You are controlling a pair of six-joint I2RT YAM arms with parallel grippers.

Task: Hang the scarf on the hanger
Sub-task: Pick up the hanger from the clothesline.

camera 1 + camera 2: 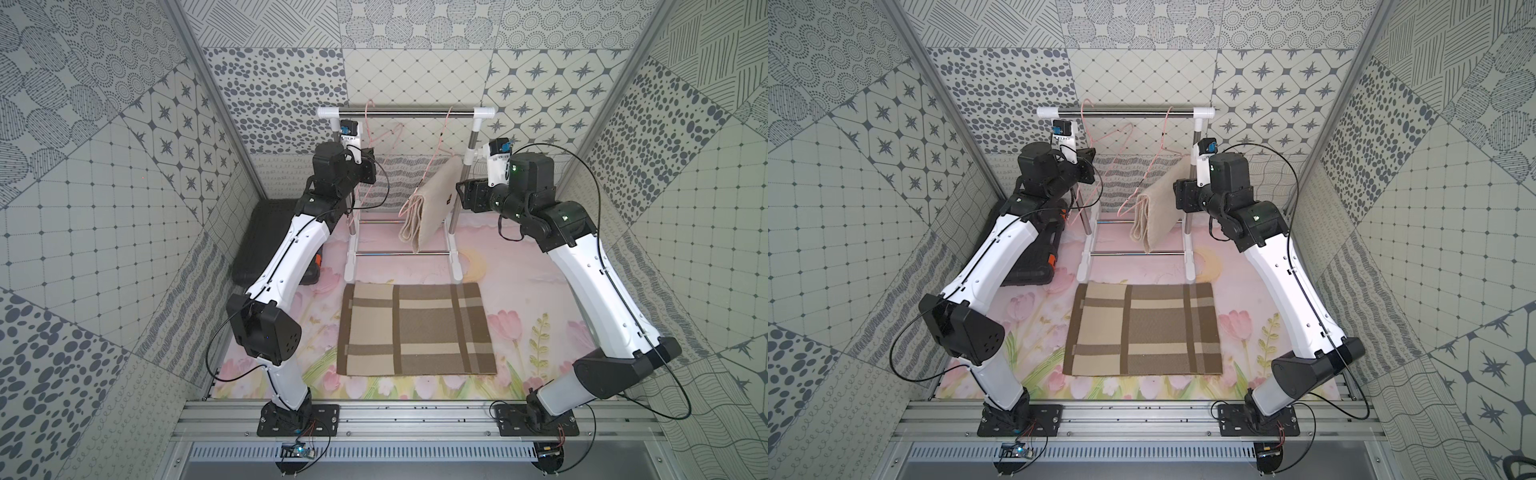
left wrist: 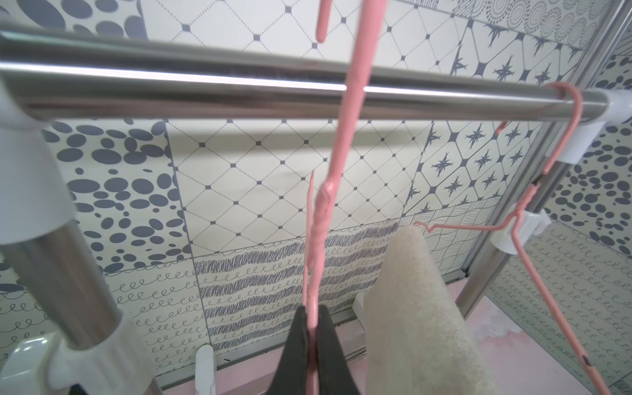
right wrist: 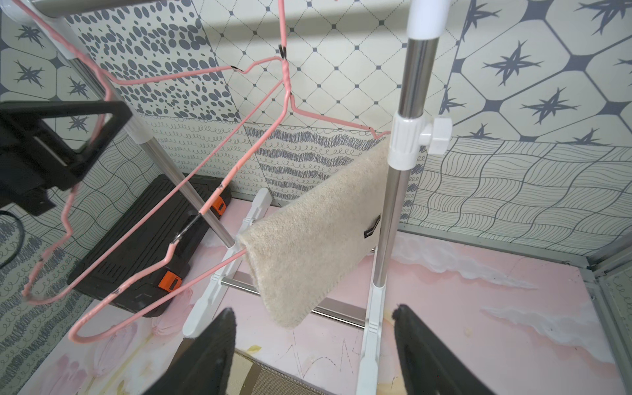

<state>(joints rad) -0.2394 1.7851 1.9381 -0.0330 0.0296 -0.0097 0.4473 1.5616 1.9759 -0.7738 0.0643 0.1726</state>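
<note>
Scarf (image 1: 415, 330) lies flat on pink tulip mat (image 1: 536, 328), walls (image 1: 124, 216) seemingly tiled

Both arms are built the same: the left arm (image 1: 286, 249) and right arm (image 1: 598, 266) have glossy white curved shells with chunky black joint housings. The left elbow cover (image 1: 274, 332) has a little cluster of round holes. Thin black cables (image 1: 207, 352) loop off each arm. The black base plates (image 1: 328, 417) have small screws in them. Tiny green lights (image 1: 514, 168) glow on the right arm. The fingers (image 3: 205, 355) are matte black wedges.
</note>
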